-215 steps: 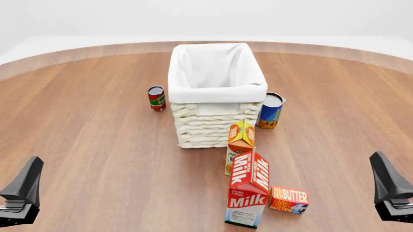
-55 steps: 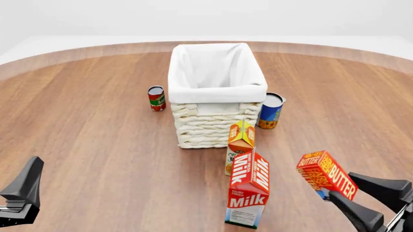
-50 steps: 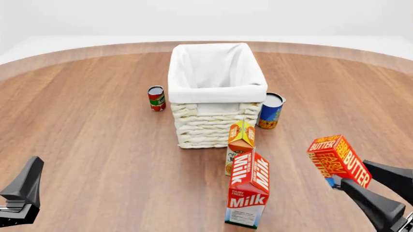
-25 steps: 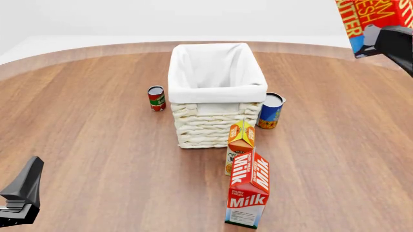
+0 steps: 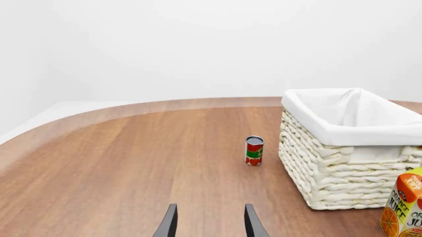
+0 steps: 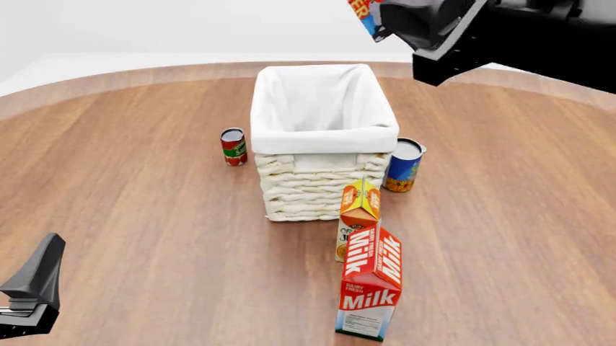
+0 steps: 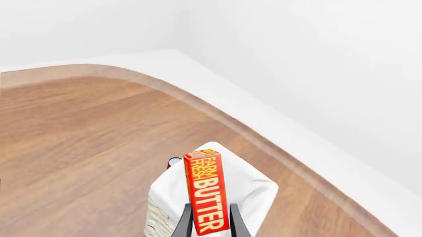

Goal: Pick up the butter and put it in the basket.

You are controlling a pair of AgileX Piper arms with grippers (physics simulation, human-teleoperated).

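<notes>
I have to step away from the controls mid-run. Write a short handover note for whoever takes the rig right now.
Right gripper: shut on the butter, held high in the air above the basket.
Left gripper: open, empty, low over the table, away from the job.
Done: butter picked up and carried over.
Left: lower it into the basket's white lining, open the jaws, withdraw.
Nearby: milk carton, juice carton and two cans beside the basket.

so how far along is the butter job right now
Pickup looks done: the butter is off the table, clamped between the right gripper fingers. In hand: the right wrist view shows it held high in line with the basket, whose lining holds nothing yet. Left: lower it, release it inside. The left gripper is open and idle near the table edge.
</notes>
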